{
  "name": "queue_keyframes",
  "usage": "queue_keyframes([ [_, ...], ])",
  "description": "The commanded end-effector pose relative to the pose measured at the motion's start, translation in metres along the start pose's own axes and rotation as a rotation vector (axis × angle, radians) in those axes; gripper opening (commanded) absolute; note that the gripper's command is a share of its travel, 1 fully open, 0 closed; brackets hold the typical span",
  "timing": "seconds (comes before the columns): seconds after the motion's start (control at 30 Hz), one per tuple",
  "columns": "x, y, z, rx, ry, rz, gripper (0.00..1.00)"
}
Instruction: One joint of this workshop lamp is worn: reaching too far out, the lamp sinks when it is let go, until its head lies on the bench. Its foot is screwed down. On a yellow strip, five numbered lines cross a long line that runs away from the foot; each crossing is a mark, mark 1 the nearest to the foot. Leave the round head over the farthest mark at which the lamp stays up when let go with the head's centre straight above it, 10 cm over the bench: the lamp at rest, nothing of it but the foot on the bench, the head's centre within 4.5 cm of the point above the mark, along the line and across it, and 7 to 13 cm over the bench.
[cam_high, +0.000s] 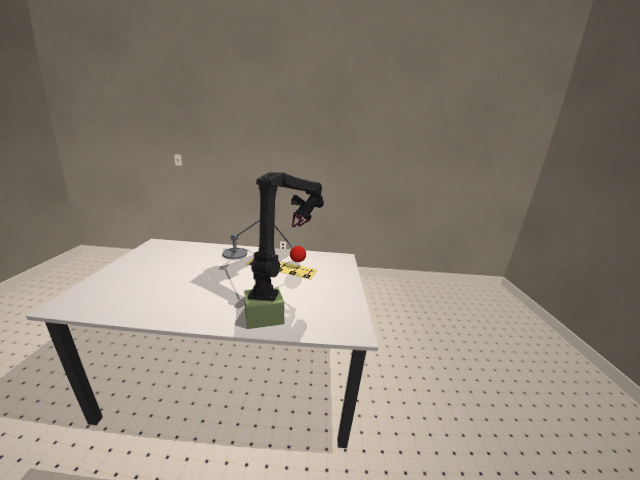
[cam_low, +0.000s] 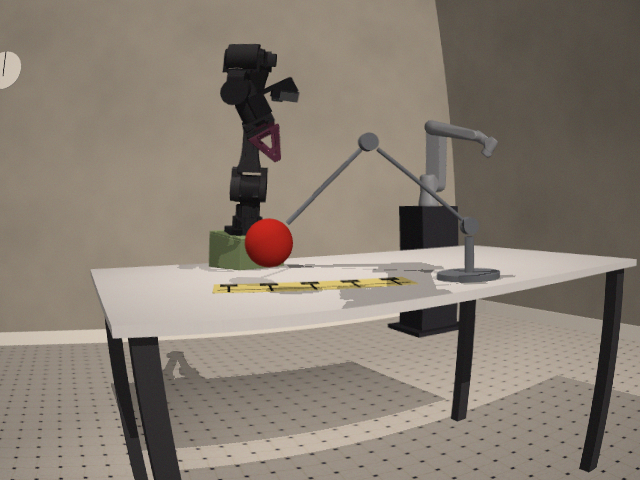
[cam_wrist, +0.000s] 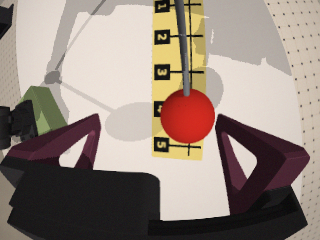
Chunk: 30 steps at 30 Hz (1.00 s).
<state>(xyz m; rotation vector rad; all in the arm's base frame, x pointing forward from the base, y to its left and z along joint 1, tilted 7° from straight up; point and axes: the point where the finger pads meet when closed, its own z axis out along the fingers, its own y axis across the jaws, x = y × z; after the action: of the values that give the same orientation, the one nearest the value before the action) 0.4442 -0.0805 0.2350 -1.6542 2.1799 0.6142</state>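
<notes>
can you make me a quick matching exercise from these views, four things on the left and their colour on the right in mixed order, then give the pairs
Things
1. lamp head
2. strip with the numbered marks
3. block under the robot's base
4. lamp foot

Colours
A. green
B. grey
C. red
D. yellow

Pairs: 1-C, 2-D, 3-A, 4-B
</notes>
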Motion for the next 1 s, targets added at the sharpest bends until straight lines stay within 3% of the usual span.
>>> queue_keyframes([
  [0.0, -0.002, 0.000, -0.004, 0.010, 0.001, -0.005, 1.00],
  [0.17, -0.002, 0.000, -0.004, 0.010, 0.001, -0.005, 1.00],
  [0.67, -0.023, -0.009, 0.004, 0.221, 0.115, -0.090, 1.00],
  [0.97, -0.019, -0.012, 0.023, 0.210, 0.114, -0.092, 1.00],
])
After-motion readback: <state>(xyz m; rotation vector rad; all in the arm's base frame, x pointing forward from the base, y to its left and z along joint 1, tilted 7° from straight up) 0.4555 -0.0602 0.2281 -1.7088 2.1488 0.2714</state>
